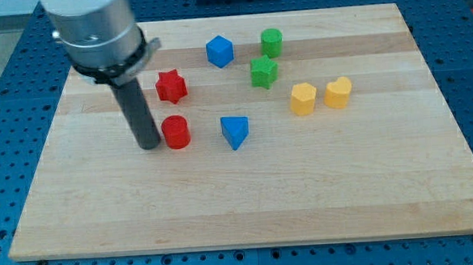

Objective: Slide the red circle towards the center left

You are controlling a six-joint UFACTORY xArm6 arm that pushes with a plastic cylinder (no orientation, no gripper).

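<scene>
The red circle [176, 132] stands on the wooden board [248, 205], left of its middle. My tip [149, 144] rests on the board just to the left of the red circle, very close to it or touching it. The rod rises from the tip to the arm's grey body at the view's top left. A red star [171, 86] lies just above the red circle.
A blue triangle [235, 132] lies right of the red circle. A blue cube [219, 51], a green circle [271, 42] and a green star [263, 71] sit near the top. A yellow hexagon [303, 99] and a yellow heart [338, 92] lie at the right.
</scene>
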